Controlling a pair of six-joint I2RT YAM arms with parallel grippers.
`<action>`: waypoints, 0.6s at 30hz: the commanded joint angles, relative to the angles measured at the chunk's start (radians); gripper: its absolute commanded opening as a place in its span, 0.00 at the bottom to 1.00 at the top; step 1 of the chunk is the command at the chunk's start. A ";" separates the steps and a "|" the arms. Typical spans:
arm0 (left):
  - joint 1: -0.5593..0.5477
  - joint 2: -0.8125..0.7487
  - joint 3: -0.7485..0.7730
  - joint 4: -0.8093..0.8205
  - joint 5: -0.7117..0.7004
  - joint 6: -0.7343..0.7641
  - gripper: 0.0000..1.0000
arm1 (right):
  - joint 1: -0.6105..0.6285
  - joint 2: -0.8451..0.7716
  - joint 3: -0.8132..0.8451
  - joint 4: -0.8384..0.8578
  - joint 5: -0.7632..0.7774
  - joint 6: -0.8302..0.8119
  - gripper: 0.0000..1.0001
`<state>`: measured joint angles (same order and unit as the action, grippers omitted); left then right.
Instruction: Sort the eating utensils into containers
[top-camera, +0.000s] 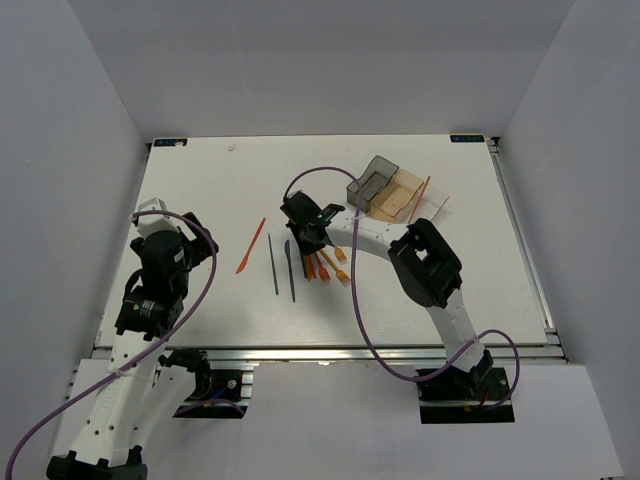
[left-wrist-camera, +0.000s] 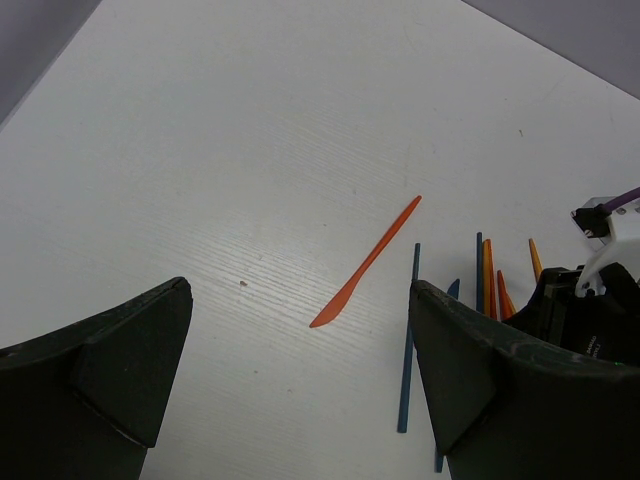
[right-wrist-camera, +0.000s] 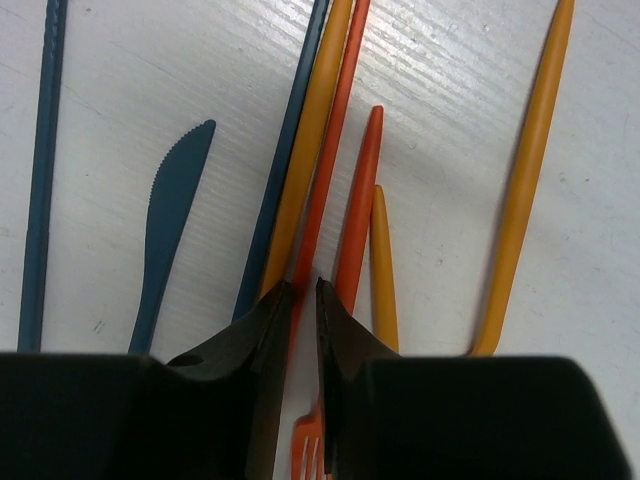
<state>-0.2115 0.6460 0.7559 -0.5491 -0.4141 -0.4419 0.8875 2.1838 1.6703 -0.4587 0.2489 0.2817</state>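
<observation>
My right claw and left claw are matte black against the white, faintly grained tabletop. The thin plastic fork is red-orange, the long plastic stick amber-yellow, and the serrated plastic knife dark teal-blue. The three translucent plastic bins run smoky grey, orange and clear.

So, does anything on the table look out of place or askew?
The containers sit at an angle to the table, and one orange stick lies slanted at the clear bin. An orange knife lies alone, left of the bunch.
</observation>
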 joint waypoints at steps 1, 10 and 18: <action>-0.003 -0.008 0.002 0.002 0.006 0.003 0.98 | 0.001 0.021 -0.021 -0.015 0.016 0.016 0.21; -0.002 -0.008 0.002 0.002 0.006 0.005 0.98 | 0.002 0.057 -0.038 -0.028 -0.007 0.033 0.12; -0.002 -0.006 0.002 0.002 0.006 0.006 0.98 | 0.001 -0.033 -0.058 -0.002 0.020 0.112 0.00</action>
<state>-0.2115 0.6460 0.7559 -0.5491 -0.4107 -0.4419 0.8875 2.1864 1.6531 -0.4423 0.2588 0.3439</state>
